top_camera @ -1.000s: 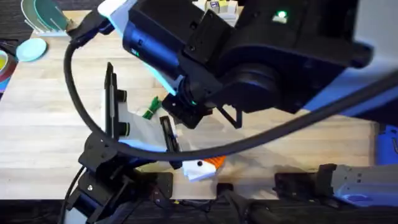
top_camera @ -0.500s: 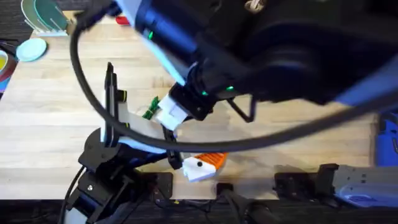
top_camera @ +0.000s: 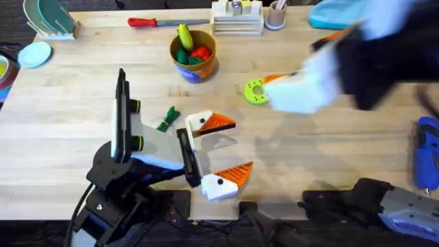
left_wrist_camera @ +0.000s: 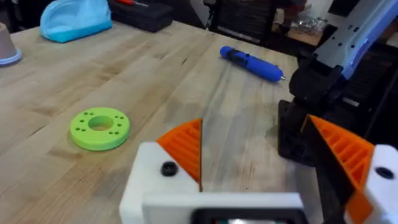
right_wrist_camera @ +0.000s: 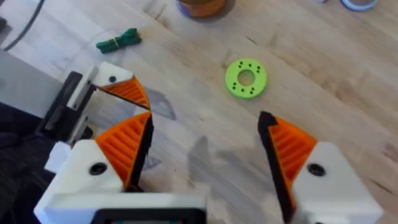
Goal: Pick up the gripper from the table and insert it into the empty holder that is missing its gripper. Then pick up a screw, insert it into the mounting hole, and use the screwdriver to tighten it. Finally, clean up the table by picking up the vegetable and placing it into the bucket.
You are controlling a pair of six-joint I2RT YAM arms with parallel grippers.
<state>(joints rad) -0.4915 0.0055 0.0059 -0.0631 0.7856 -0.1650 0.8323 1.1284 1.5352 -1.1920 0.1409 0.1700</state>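
Both pincers spread wide w/ nothing held; screwdriver [top_camera: 426,152] lies near table [top_camera: 62,103] right edge, long axis front-to-back.

Green vegetable [top_camera: 167,119] flat on table [top_camera: 68,137]

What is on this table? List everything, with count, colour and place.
table: one, light wood, under everything
bucket: one, blue, far middle, holding yellow and red toys
vegetable: one, dark green, beside left arm
ring disc: one, bright green, centre
screwdriver: one, blue, right edge
red-handled tool: one, far edge
left gripper: one, white with orange pads, open
right gripper: one, same colours, open, near ring disc
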